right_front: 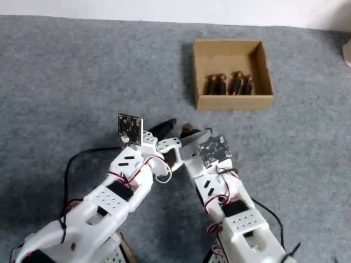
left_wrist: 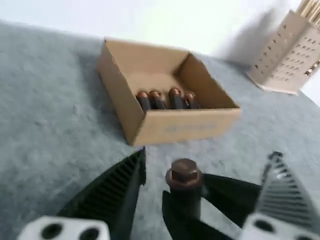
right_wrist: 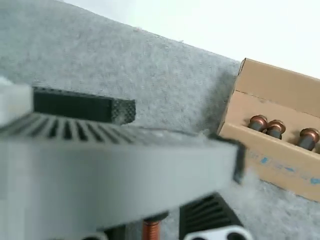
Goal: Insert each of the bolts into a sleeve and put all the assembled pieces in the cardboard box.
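You have four done, one still at the grippers.
The cardboard box (right_front: 233, 102) at one o'clock holds four assembled pieces (right_front: 229, 84) in a row. A fifth bolt-in-sleeve (left_wrist: 184, 175) is at centre, and your left gripper (right_front: 167, 126) is spread around it. Your right gripper is closed on it. The grey mat (right_front: 82, 82) lies open from nine to twelve.

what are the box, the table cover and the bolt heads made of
Box: plain brown cardboard, matte, with folded walls. Table cover: grey felt or short carpet, judging by its fuzzy speckled surface. Bolt heads: probably metal with a coppery finish; they catch a slight shine.
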